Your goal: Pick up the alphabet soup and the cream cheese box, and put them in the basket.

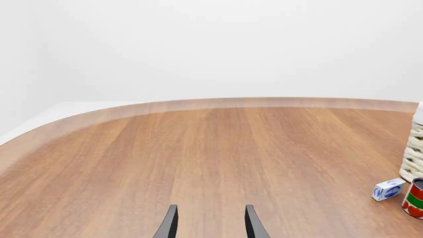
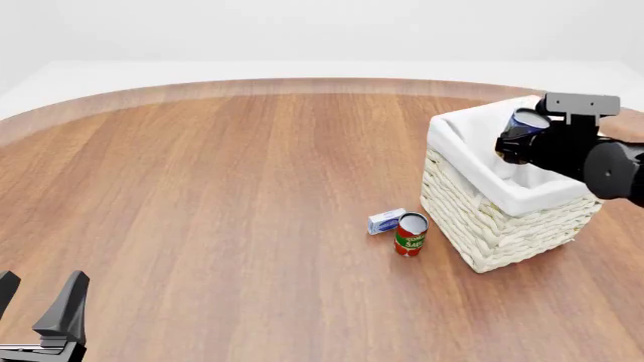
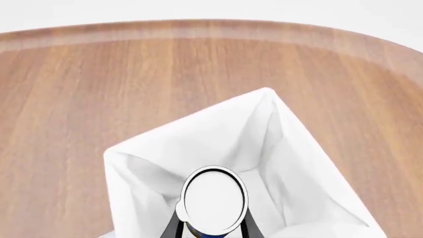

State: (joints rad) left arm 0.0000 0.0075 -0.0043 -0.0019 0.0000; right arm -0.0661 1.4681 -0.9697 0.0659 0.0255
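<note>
Holding the alphabet soup [image 2: 525,124] in my right tool [image 3: 211,229], I have the can above the open basket [image 2: 473,226], over its white cloth lining. In the right wrist view the can's pale top [image 3: 213,199] faces the camera, with a dark finger closed against each side of it; a strip of blue label shows below the top. No writing on this can is legible.

The cream cheese box [image 2: 387,221] lies on the worktop [image 2: 201,188] just beside the basket's near-left wall, carrying a blue oval mark whose lettering is too small to read. A red and green can [image 2: 411,234] stands upright, touching or nearly touching the box; its label text is not readable.

My left tool [image 1: 210,223] hovers low over bare worktop, well apart from these items, fingers spread and gripping nothing.
</note>
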